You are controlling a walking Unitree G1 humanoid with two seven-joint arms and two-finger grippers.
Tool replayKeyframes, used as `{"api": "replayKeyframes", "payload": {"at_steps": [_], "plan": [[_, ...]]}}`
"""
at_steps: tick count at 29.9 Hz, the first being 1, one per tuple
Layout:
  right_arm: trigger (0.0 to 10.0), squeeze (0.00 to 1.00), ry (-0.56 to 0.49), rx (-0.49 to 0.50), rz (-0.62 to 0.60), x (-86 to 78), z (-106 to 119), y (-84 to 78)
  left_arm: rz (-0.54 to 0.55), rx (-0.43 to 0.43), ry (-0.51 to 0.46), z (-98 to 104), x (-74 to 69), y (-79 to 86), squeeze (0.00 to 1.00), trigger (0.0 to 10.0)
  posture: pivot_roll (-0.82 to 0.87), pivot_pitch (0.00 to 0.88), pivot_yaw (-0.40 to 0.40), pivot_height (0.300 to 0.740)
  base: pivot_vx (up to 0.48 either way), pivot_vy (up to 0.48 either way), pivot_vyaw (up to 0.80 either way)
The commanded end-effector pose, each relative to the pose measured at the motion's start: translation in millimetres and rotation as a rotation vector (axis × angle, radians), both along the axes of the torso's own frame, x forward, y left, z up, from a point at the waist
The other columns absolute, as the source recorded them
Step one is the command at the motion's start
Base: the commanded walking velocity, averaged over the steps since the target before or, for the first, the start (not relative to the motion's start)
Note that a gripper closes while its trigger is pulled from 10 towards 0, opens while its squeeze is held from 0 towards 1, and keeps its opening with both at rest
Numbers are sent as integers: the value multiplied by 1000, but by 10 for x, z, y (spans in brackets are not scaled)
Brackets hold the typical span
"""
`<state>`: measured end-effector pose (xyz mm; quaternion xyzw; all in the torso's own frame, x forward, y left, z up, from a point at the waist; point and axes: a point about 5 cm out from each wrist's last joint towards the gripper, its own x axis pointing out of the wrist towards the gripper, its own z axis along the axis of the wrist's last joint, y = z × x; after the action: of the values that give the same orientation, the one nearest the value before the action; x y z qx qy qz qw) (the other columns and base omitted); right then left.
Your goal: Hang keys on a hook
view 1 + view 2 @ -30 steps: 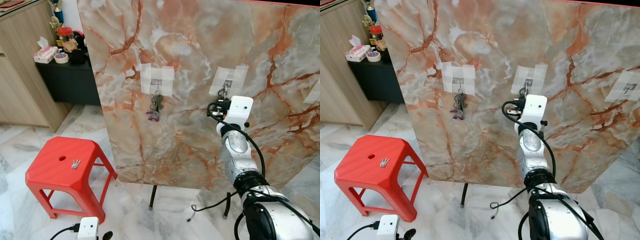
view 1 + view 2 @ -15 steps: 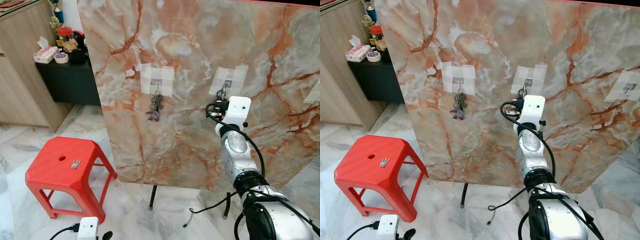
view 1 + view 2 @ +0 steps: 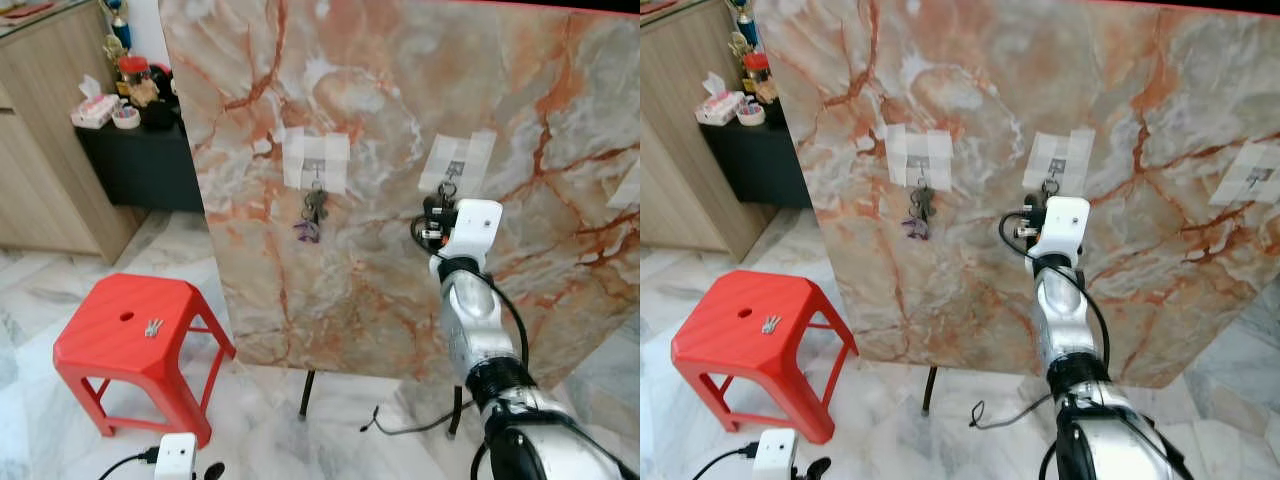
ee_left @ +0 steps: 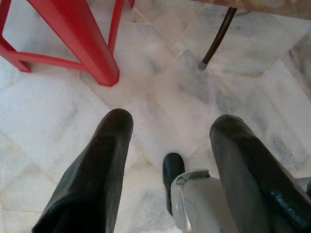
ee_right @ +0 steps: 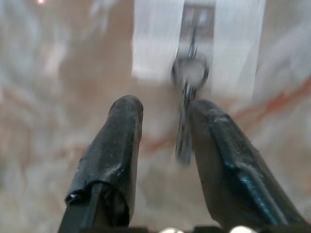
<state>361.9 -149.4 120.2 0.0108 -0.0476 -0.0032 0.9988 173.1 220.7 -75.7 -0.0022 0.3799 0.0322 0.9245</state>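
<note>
Right wrist view: my right hand [image 5: 160, 145] gapes narrowly around the dangling silver keys [image 5: 187, 116] on the taped metal hook [image 5: 197, 19]; a careless withdrawal could snag them off.

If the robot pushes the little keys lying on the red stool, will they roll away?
Probably not. The keys lie flat and fanned out on the red stool, so they would likely slide and jingle. They look small and light; its smooth top could let them skid off.

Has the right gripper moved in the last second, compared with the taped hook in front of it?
Yes. The right gripper has come down slightly: its white wrist housing now sits lower below the taped hook than before, with the keys hanging between its open fingers.
</note>
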Motion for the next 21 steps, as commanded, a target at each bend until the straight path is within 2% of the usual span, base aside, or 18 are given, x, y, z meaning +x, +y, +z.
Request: {"api": "replayKeyframes", "payload": {"at_steps": [1,2,3,6,7,9,11,13,15,17,19,20,21], "plan": [[10000,1000,-32,-21,20,-6,55,15,-11,3,29,-29,-41,-15,0,10000,33,0,-49,740,0,0,0],[10000,373,-22,-25,27,-55,4,7,-11,3,30,-31,-44,-16,0,10000,31,0,-52,740,0,0,0],[10000,0,-10,-27,31,-110,-52,-6,-12,3,31,-32,-46,-17,0,10000,31,0,-52,740,0,0,0],[10000,0,50,-44,34,-331,-276,-73,-11,4,34,-37,-56,-17,0,10000,24,0,-57,740,0,0,0],[10000,0,50,-44,34,-331,-276,-73,-11,4,34,-37,-56,-17,0,10000,24,0,-57,740,0,0,0],[10000,0,121,-56,41,-471,-479,-105,-10,4,37,-41,-62,-18,0,10000,24,0,-61,740,0,0,0],[10000,0,151,-60,43,-525,-569,-116,-9,4,39,-42,-64,-17,0,10000,23,0,-62,740,0,0,0],[10000,0,232,-59,31,-658,-792,-152,-7,4,41,-45,-65,-19,0,10000,21,0,-64,740,0,0,0],[10000,0,391,1,-46,-880,-1161,-218,-2,4,47,-50,-72,-20,0,10000,19,0,-64,740,0,0,0],[10000,0,497,80,-87,-1000,-1336,-236,0,5,50,-51,-70,-20,0,10000,24,0,-59,740,0,0,0],[10000,0,575,74,-97,-1078,-1455,-224,1,7,52,-51,-71,-13,0,10000,19,0,-59,740,0,0,0],[10000,0,575,74,-97,-1078,-1455,-224,1,7,52,-51,-71,-13,0,10000,19,0,-59,740,0,0,0],[10000,0,643,71,-99,-1159,-1564,-199,3,12,56,-49,-70,6,0,10000,15,0,-58,740,0,0,0]]}}
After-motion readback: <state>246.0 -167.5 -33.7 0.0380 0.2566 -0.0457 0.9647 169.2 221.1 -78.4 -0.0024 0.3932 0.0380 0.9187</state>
